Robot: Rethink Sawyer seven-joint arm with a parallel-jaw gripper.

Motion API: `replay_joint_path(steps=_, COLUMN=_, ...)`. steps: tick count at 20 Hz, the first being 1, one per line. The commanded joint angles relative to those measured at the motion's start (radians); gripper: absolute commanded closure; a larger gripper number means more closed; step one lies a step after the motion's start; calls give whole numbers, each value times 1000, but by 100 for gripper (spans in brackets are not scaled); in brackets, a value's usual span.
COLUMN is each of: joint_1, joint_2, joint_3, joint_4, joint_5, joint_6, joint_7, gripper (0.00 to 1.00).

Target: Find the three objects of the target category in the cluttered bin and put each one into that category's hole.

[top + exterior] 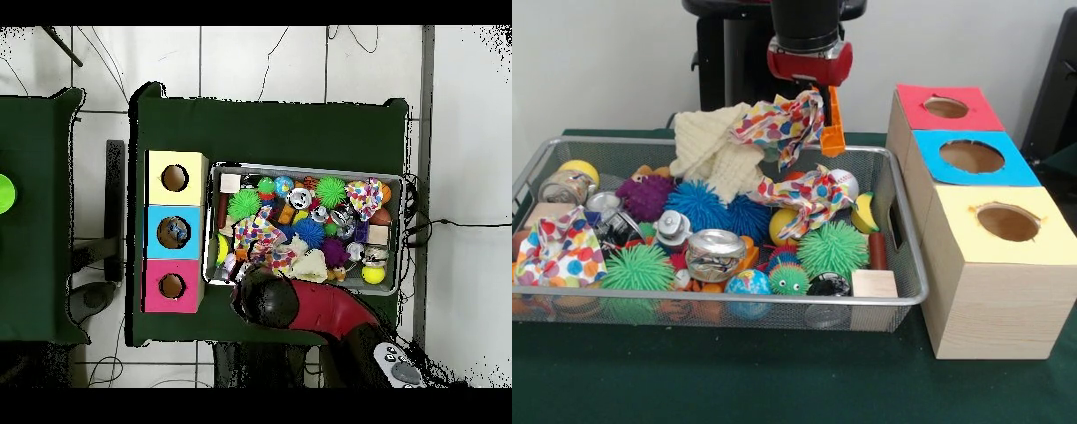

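The wire mesh bin [733, 300] is full of clutter; it also shows in the overhead view [398, 180]. My gripper [818, 132] hangs over the bin's far side, by the right end. Its orange fingers [833, 124] are shut on a polka-dot cloth [781, 124], held up above the clutter. A crushed metal can [567, 187] lies in the bin's far left corner by a yellow ball. The see-through pieces are hidden. The blue-topped box's hole [971, 156] is right of the bin; in the overhead view the hole [174, 232] shows something glinting inside.
A red-topped box [945, 108] and a yellow-topped box [1006, 223] flank the blue one. A cream knitted cloth [711, 146], a crushed silver can [713, 252], spiky balls [832, 249], a wooden block [874, 284] and a second polka-dot cloth [558, 252] lie in the bin.
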Motion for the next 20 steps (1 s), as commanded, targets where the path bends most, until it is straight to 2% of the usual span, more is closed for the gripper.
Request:
replay_joint_path(steps=1, joint_1=28, joint_2=29, joint_3=37, joint_4=-86, joint_5=6, joint_6=-117, joint_7=110, gripper=100)
replay_joint_path(steps=3, joint_1=54, joint_2=40, joint_3=20, joint_4=-131, joint_5=-13, joint_6=-128, joint_7=95, gripper=100)
replay_joint_path(steps=8, joint_1=121, joint_2=25, joint_3=-23, joint_4=-179, joint_5=11, joint_6=-90, joint_7=113, gripper=100)
replay_joint_path(steps=16, joint_1=122, joint_2=45, joint_3=-11, joint_4=-202, joint_5=5, joint_6=-94, joint_7=92, gripper=100)
replay_joint_path(steps=17, joint_1=123, joint_2=46, joint_3=-17, joint_4=-208, joint_5=-4, joint_6=-89, joint_7=84, gripper=0)
replay_joint_path(steps=20, joint_1=105, joint_2=50, joint_3=1, joint_4=-203, joint_5=-13, joint_6=-100, joint_7=70, gripper=0)
